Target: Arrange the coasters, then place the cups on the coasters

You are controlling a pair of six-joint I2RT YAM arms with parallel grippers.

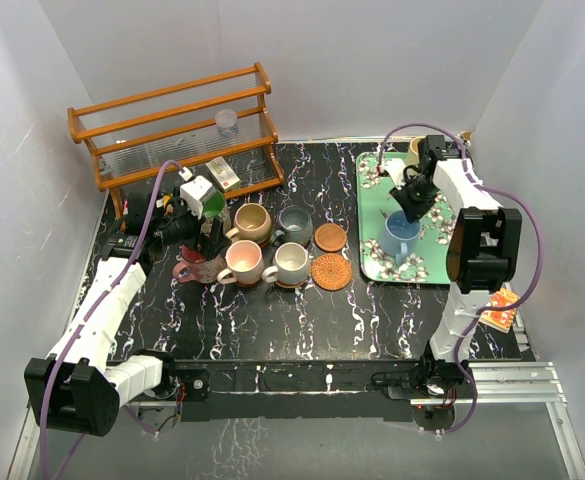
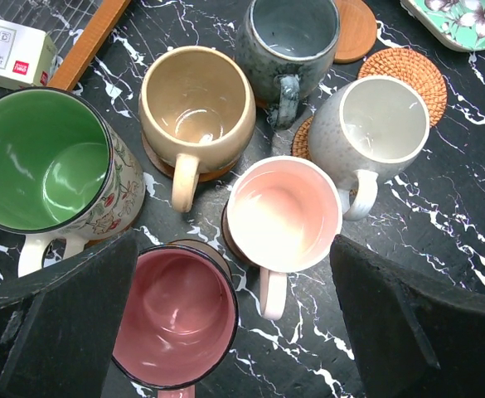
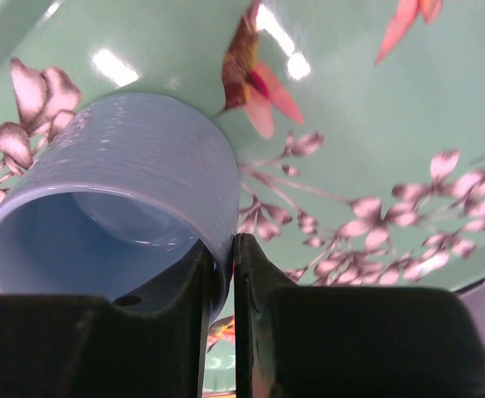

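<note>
Black, white-veined tabletop [image 1: 272, 320] between white walls, with a green floral rectangular tray [image 1: 374, 262] lying at its right side. A light-blue ribbed ceramic mug [image 3: 143, 157] stands upright on the tray. The right gripper [image 3: 222, 253] is closed on this mug's near rim, one finger inside the wall and the other outside, with the wall pinched between them (whether the base has left the tray cannot be told).

The left gripper [image 2: 234, 249] hangs over the mug cluster at left-centre, its fingers spread to their widest and holding nothing. Below it stand:
- a pink glazed mug [image 2: 283, 211];
- a maroon mug [image 2: 176, 315];
- a green-lined floral mug [image 2: 43, 157];
- a tan mug [image 2: 196, 104] seated on a brown wooden coaster [image 2: 213, 174];
- a grey-blue mug [image 2: 292, 37];
- a cream speckled mug [image 2: 383, 120].

Two coasters lie bare just right of the cluster, between it and the tray: a round orange-brown wooden disc [image 1: 330, 237] and a round woven wicker disc [image 1: 331, 271].
</note>
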